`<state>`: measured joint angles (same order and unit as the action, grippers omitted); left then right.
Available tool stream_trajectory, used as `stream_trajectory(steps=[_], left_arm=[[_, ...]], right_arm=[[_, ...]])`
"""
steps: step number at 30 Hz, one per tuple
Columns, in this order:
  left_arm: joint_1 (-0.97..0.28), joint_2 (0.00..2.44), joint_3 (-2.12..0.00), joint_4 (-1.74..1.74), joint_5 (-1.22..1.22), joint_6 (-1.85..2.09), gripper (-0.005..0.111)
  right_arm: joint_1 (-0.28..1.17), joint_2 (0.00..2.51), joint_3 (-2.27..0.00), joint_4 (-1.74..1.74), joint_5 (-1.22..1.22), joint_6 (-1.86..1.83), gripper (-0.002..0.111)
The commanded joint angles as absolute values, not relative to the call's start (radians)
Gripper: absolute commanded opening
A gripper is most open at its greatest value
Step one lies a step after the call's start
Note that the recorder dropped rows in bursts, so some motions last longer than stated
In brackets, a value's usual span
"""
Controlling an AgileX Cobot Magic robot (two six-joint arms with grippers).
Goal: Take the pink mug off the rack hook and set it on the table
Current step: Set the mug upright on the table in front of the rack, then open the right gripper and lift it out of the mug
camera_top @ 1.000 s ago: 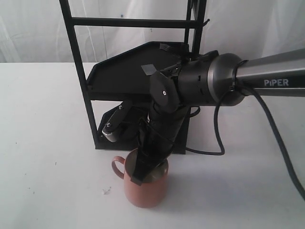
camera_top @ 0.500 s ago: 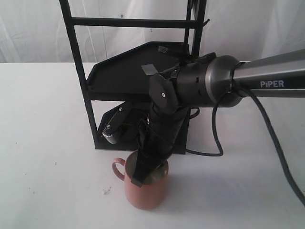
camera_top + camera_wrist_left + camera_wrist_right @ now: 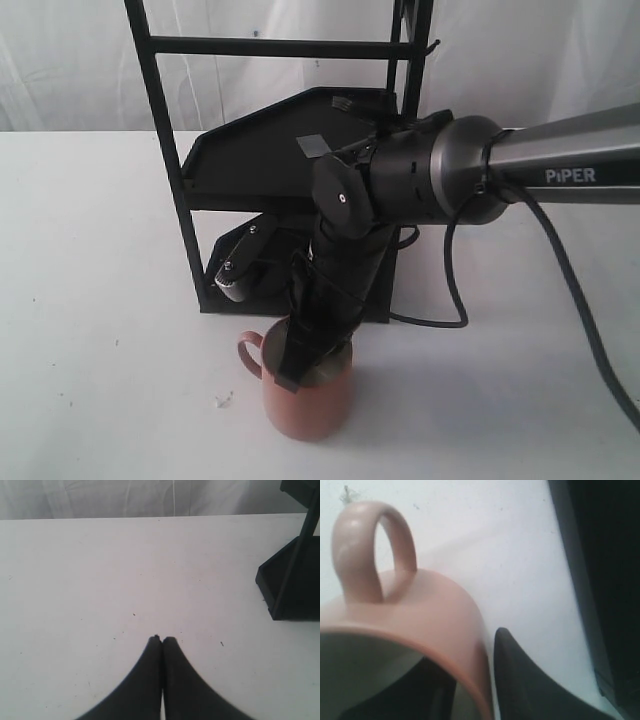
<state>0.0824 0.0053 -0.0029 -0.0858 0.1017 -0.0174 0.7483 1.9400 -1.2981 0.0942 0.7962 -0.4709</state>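
The pink mug (image 3: 305, 400) stands upright on the white table (image 3: 100, 300) just in front of the black rack (image 3: 260, 150), its loop handle pointing left. My right gripper (image 3: 300, 372) reaches down from above and is opening astride the mug's rim. In the right wrist view one finger is inside the pink mug (image 3: 420, 605) and the other finger (image 3: 520, 680) lies along the outside of its wall. The rack hook (image 3: 432, 44) at the top of the upright is bare. My left gripper (image 3: 162, 639) hovers shut over the table (image 3: 100, 580), holding nothing.
The rack's two tray shelves sit right behind the mug. The right arm's cable (image 3: 455, 290) loops down beside the rack base. The rack's corner (image 3: 295, 580) shows in the left wrist view.
The right gripper has opened slightly. Over the last half second almost nothing has moved.
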Motion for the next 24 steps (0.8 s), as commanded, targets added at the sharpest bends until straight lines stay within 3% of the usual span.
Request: stream_trajectory(steps=[1, 24], left_arm=[[0.08, 0.0, 0.0, -0.095, 0.098, -0.019, 0.0], [0.08, 0.0, 0.0, -0.095, 0.098, -0.019, 0.0]], right_arm=[[0.749, 1.927, -1.304, 0.097, 0.805, -0.464, 0.03], [0.749, 1.706, -1.304, 0.111, 0.884, -0.437, 0.03]])
